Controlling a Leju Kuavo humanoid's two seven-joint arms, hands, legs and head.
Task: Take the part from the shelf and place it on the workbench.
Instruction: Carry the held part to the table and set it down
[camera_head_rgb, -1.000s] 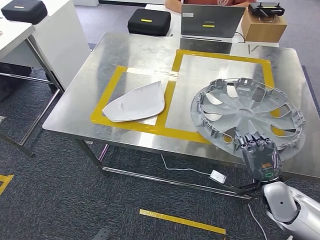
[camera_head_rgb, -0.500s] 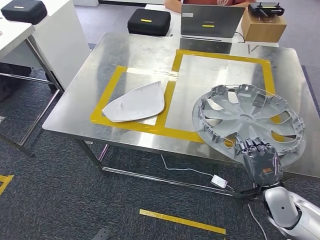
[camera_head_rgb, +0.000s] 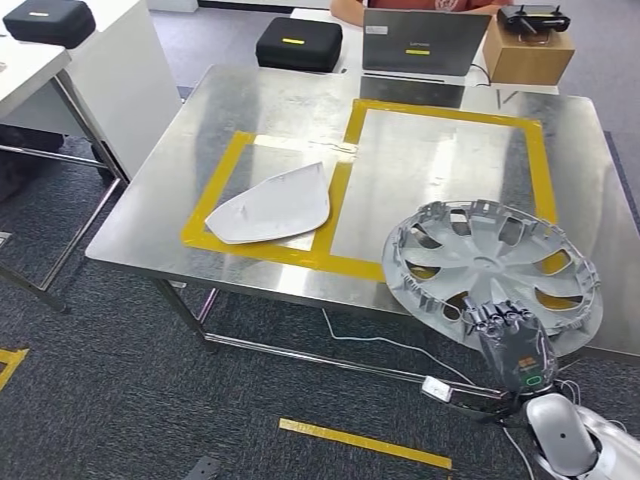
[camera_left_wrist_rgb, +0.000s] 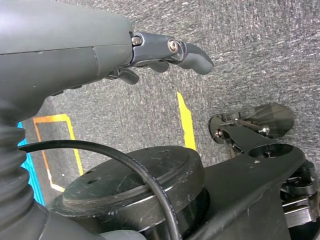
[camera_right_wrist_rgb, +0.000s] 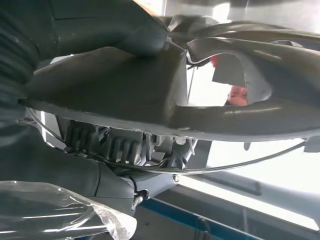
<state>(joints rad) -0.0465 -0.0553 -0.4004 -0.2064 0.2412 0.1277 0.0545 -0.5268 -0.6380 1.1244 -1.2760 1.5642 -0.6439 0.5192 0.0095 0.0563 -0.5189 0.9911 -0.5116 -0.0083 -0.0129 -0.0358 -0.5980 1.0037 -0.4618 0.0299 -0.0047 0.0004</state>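
- Above the near right corner of the steel workbench (camera_head_rgb: 226, 110), the grey wheel cover (camera_head_rgb: 490, 262) is held inner side up, its near rim jutting past the bench edge.
- The right hand (camera_head_rgb: 513, 335) grips that near rim, its dark fingers (camera_head_rgb: 498, 315) hooked over the rim.
- In the right wrist view the wheel cover (camera_right_wrist_rgb: 234, 100) runs close across the picture with the hand's thumb (camera_right_wrist_rgb: 113, 20) pressed against it.
- Part of the wheel cover overlaps the larger yellow tape rectangle (camera_head_rgb: 453, 115) marked on the workbench.
- A white mirror cap (camera_head_rgb: 272, 205) lies on the workbench well apart from the wheel cover, inside the smaller yellow tape rectangle (camera_head_rgb: 207, 195).
- Beyond the far edge of the workbench stand a laptop (camera_head_rgb: 423, 42), a cardboard box (camera_head_rgb: 524, 55) and a black case (camera_head_rgb: 298, 45).
- The left hand (camera_left_wrist_rgb: 113, 40) hangs over grey carpet (camera_left_wrist_rgb: 264, 50), holding nothing, its fingers (camera_left_wrist_rgb: 188, 52) bent at the tips.
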